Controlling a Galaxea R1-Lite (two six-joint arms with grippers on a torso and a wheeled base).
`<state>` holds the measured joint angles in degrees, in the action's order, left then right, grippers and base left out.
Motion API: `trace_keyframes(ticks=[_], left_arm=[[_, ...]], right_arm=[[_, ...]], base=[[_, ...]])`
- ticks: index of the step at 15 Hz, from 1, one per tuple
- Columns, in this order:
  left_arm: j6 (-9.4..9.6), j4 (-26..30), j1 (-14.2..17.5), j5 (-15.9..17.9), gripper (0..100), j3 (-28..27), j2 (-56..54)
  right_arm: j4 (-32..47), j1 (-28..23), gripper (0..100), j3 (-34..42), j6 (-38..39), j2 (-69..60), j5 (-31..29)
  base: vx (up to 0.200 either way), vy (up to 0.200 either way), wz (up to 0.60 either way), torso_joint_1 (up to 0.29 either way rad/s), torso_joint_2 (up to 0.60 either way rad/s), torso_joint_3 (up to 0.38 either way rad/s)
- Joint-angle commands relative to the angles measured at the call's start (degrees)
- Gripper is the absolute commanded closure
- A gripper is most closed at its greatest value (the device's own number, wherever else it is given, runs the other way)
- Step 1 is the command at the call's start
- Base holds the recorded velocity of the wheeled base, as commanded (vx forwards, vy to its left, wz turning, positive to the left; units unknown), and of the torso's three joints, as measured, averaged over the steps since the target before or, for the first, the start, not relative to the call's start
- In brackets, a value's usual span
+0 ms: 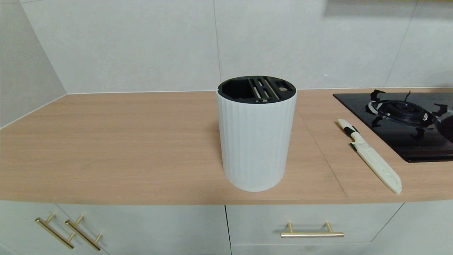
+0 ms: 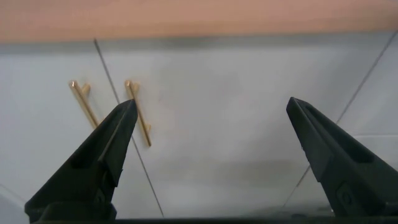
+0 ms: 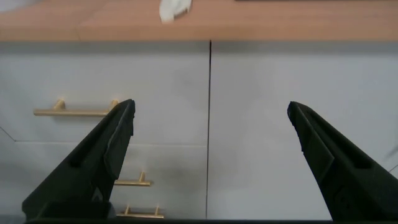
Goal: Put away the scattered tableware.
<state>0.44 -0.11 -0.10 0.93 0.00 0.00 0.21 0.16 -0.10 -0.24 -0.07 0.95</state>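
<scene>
A white ribbed cylindrical holder (image 1: 254, 141) with a black slotted top stands upright near the front edge of the wooden counter (image 1: 124, 148). A cream-white knife (image 1: 370, 156) with a black band on its handle lies flat to the holder's right, blade tip toward the counter's front edge. That tip (image 3: 174, 9) peeks over the counter edge in the right wrist view. My left gripper (image 2: 211, 106) hangs open below counter level, facing the cabinet fronts. My right gripper (image 3: 211, 109) is open too, low in front of the cabinets under the knife. Both hold nothing.
A black gas hob (image 1: 407, 120) sits at the counter's back right, close beside the knife. Tiled walls close off the back and left. Grey cabinet doors and a drawer with brass handles (image 1: 311, 233) run beneath the counter.
</scene>
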Motion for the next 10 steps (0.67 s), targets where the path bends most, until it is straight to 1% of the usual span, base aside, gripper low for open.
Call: trace_keyframes(ticks=[1,5,10], left_arm=[[0.0,0.0,0.0,0.0,0,0.0,0.0],[0.0,0.0,0.0,0.0,0,0.0,0.0],[0.0,0.0,0.0,0.0,0,0.0,0.0]], right_arm=[[0.0,0.0,0,0.0,0.0,0.1,0.0],[0.1,0.0,0,0.0,0.0,0.1,0.0],[0.1,0.0,0,0.0,0.0,0.1,0.0]], base=[[0.0,0.0,0.0,0.198,-0.46,-0.261],[0.0,0.0,0.0,0.209,-0.49,-0.271],[0.0,0.0,0.0,0.236,-0.52,-0.283]])
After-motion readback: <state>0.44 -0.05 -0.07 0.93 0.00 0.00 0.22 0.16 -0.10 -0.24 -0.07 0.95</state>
